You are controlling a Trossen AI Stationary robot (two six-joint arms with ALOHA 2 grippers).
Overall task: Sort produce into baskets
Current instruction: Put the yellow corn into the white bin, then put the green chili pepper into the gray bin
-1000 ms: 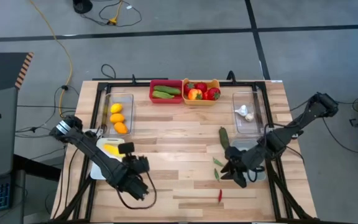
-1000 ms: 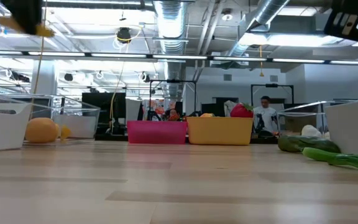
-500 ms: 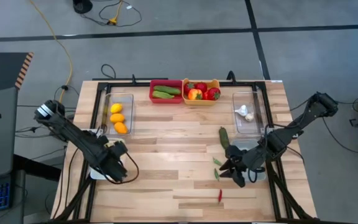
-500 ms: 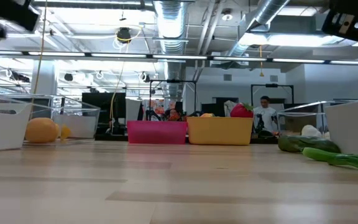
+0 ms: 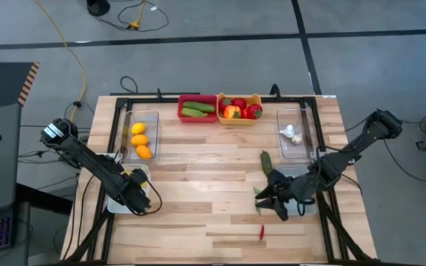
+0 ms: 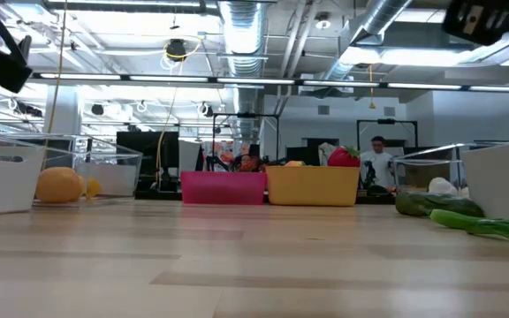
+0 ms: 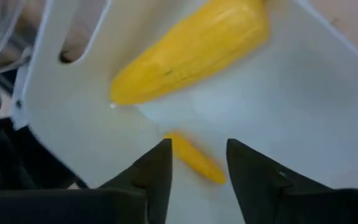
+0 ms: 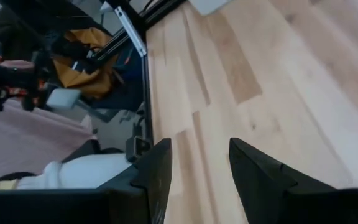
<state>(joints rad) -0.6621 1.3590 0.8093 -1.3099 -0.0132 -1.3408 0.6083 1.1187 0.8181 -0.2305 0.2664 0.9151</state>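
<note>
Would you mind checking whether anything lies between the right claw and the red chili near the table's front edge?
Nothing visible does. The right claw hovers over the green pieces, and only bare wood separates it from the red chili.

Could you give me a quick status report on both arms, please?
Left gripper open over white tray, small yellow piece dropping in beside corn. Right gripper open, empty, above green chilies. Nothing in the way.
</note>
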